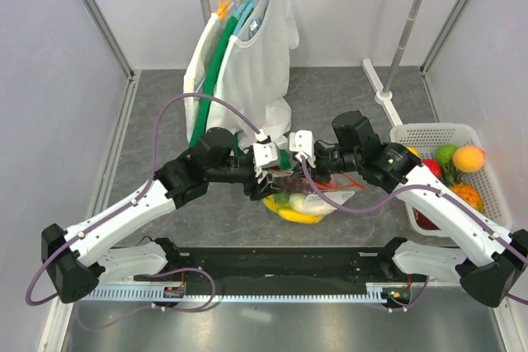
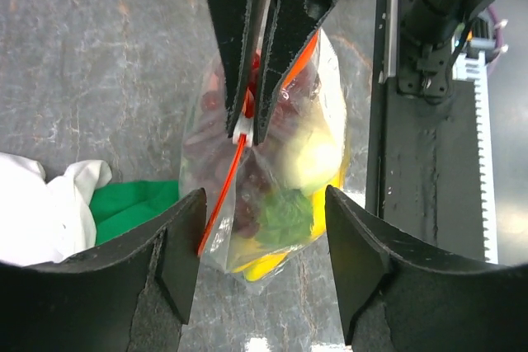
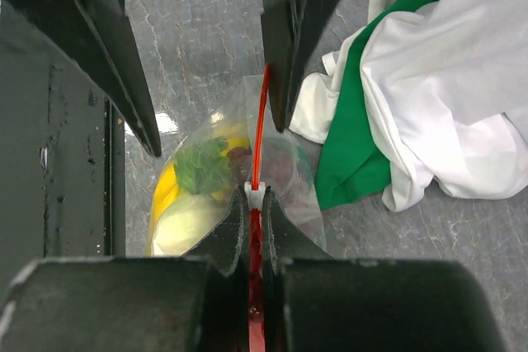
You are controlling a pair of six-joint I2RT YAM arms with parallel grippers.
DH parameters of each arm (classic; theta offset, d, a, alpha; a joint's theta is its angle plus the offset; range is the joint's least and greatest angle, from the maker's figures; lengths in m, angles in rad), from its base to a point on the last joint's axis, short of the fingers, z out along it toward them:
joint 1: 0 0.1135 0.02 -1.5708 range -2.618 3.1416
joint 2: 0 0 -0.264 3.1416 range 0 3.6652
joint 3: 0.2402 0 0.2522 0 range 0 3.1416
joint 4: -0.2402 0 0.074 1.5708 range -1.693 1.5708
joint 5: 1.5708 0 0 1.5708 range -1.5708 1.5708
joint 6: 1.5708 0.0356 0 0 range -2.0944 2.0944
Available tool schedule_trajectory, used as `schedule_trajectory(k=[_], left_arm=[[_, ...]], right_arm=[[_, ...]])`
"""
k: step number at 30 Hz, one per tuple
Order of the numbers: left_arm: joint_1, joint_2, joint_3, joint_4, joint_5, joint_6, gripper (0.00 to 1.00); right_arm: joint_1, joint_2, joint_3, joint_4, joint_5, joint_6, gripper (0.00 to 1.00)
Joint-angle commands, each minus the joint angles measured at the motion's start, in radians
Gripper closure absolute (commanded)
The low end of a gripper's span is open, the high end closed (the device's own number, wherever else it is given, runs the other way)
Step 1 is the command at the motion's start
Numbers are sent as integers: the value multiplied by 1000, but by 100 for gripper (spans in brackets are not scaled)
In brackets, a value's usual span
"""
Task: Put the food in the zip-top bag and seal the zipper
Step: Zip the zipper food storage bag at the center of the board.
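The clear zip-top bag hangs low over the table between both grippers. Through its plastic I see food: a green leafy piece, yellow banana, dark red round pieces and a white piece. My right gripper is shut on the red-orange zipper, its tips against the small white slider. My left gripper is open, one finger on each side of the bag's upper end, not touching it. In the top view, the left gripper and the right gripper nearly meet above the bag.
A white slatted basket at the right holds more fruit. White and green garments hang on a rack at the back and trail onto the table beside the bag. The black base rail runs along the near edge.
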Motion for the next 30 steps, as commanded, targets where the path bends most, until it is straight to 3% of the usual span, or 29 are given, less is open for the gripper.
schedule_trajectory(k=[1,6,9,10,13,18,30], left_arm=[[-36,26,56,10,-74,64,34],[-48,38,57,7,-88,130,44],[-50,55,63,-19,-84,161,66],[-51,58,71,-34,-78,165,80],[-50,66,83,-69,-73,164,98],[-3,34,74,-51,-88,99,98],[62,-29,46,-80,-108,73,98]], right_arm=[[21,-23,17,77,-52,-6,100],[35,-23,15,50,-49,-29,100],[36,-26,12,50,-42,-30,100],[36,-28,10,48,-39,-29,100],[36,-32,6,42,-16,-30,100],[36,-17,20,-77,41,-87,100],[35,-67,-9,-162,168,-102,94]])
